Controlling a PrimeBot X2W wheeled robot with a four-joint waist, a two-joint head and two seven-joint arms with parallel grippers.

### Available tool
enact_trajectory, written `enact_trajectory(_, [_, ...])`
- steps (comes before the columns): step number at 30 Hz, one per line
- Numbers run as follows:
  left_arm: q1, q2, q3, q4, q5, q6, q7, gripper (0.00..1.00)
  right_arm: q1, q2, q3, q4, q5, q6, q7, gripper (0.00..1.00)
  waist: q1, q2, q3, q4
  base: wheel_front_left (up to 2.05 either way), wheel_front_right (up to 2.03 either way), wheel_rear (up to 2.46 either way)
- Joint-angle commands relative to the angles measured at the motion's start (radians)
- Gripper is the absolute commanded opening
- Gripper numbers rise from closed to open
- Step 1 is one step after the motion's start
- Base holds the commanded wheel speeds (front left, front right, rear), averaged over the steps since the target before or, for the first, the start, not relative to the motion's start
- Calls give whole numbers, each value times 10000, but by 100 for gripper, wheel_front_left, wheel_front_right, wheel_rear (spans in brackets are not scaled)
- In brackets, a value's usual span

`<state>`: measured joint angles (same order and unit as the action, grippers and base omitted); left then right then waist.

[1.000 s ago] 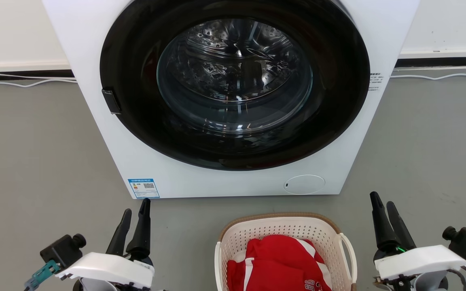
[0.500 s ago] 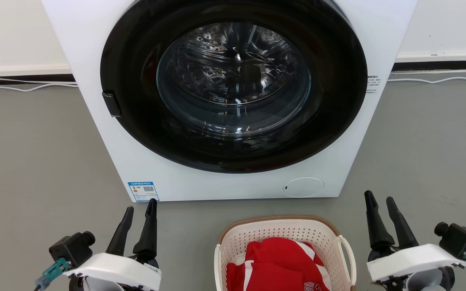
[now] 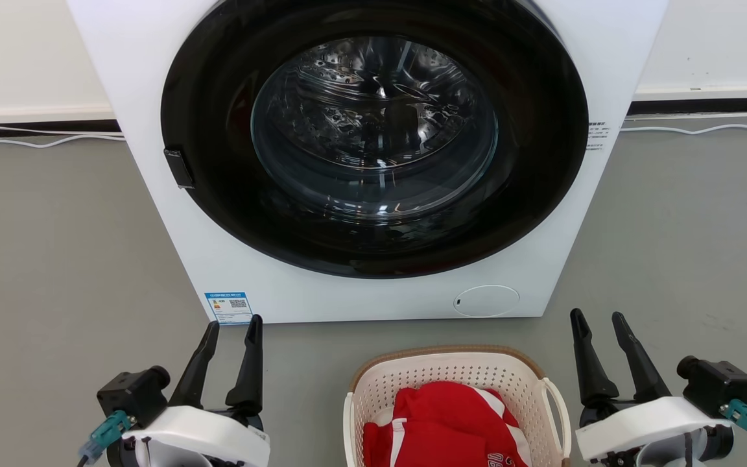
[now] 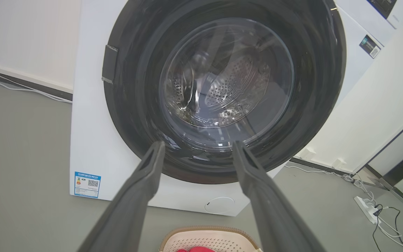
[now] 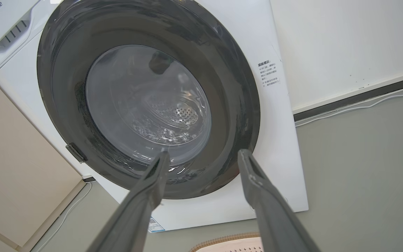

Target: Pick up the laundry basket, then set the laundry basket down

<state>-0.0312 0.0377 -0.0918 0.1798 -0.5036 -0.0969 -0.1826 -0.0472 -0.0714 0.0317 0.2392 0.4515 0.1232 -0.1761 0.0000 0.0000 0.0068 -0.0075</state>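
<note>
On the floor (image 3: 56, 259), in front of the big white washer (image 3: 360, 301), you can see the basket (image 3: 445, 373). It sits low in your head view, a bit right of the middle. It is near the washer but apart from it. It has a brown rim and a white loop handle (image 3: 558, 402) on its right side. A red cloth (image 3: 445, 421) with white stripes lies inside it.

Your left gripper (image 3: 235, 322) is at the lower left. Its two dark fingers are apart and point up toward the washer. It is well to the left of the basket and does not touch it.

Your right gripper (image 3: 596, 315) is at the lower right. Its fingers are apart too. It is near the basket's right handle but not touching it.

The washer has a round dark door (image 3: 218, 214) with glass in the middle, and you can see the shiny drum through it. A blue sticker (image 3: 229, 306) is on the washer's lower left corner. In both wrist views the fingers point at the door, and the basket's rim peeks in at the bottom edge.
</note>
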Motion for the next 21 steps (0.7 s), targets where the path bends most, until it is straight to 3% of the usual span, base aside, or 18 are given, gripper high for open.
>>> enact_trajectory(1, [-579,94,188,-337,341,61,-140,100,-517,-21,208,-230,-327,61,-182,100,0,0,7,0,0,0,0])
enact_trajectory(21, [-797,124,-47,-464,2475,186,-756,100,-700,54,300,-116,-2751,74,-820,100,0,0,179,-35,0,0,0])
